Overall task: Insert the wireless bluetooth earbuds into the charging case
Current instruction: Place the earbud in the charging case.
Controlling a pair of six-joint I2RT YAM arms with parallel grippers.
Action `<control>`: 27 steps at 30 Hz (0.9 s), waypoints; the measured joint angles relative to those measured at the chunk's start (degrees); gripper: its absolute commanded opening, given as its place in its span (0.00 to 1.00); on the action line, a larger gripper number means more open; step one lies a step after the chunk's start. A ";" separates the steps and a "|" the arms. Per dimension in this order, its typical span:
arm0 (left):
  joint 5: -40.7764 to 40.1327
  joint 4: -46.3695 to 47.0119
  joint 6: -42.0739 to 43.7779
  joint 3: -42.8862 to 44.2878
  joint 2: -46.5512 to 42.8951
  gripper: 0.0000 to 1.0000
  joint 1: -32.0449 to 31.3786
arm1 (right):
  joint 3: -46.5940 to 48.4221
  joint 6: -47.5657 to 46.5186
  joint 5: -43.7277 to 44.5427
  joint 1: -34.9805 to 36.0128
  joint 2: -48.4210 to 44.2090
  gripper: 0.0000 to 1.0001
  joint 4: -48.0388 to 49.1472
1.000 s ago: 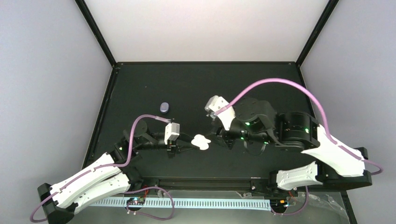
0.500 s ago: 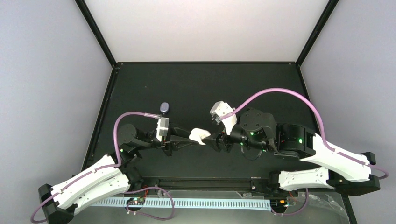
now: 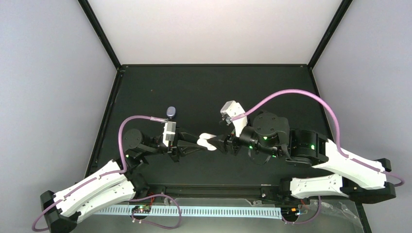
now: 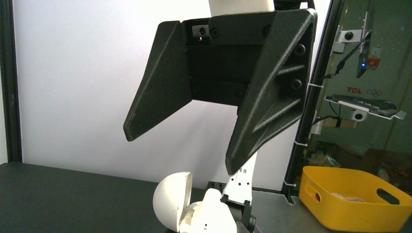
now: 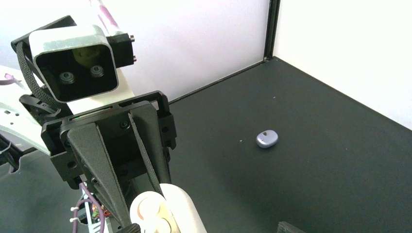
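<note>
The white charging case [image 3: 208, 141] hangs in mid-air between the two arms with its lid swung open [image 4: 171, 200]. My left gripper [image 3: 200, 142] is shut on its base; its black fingers [image 5: 121, 155] clamp the case [image 5: 165, 213] in the right wrist view. Pale rounded shapes [image 5: 145, 209] that look like white earbuds sit in the wells of the base. My right gripper [image 3: 218, 142] faces the case from the right. Its jaws stand open, the two fingers [image 4: 158, 92] spread wide above the case with nothing between them.
A small purple oval case [image 3: 170, 111] lies shut on the black table behind the left arm, also seen as the purple case [image 5: 266, 139] in the right wrist view. A yellow bin [image 4: 350, 204] stands beyond the table's edge.
My right gripper has opened wider and moved left up to the case. My left gripper has shifted slightly up and left, keeping the case.
</note>
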 measured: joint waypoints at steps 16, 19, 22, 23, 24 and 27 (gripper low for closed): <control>0.92 0.00 0.02 0.00 -0.79 0.02 0.00 | 0.61 -0.17 -0.81 0.00 2.45 0.73 -0.76; 1.18 -0.04 0.02 0.00 -0.76 0.02 0.00 | 0.76 -0.17 -0.72 0.00 2.73 0.73 -0.96; 1.29 -0.02 0.02 0.00 -0.76 0.02 0.00 | 1.38 -0.20 -0.81 0.00 3.45 0.73 -1.11; 1.31 -0.02 0.02 0.00 -0.76 0.02 0.00 | 1.51 -0.22 -0.92 0.00 3.67 0.73 -1.22; 1.31 -0.04 0.02 0.00 -0.76 0.02 0.00 | 1.68 -0.24 -1.07 0.00 3.89 0.73 -1.33; 1.36 -0.02 0.04 0.00 -0.76 0.02 0.00 | 1.97 -0.57 -1.73 0.00 4.17 0.73 -1.57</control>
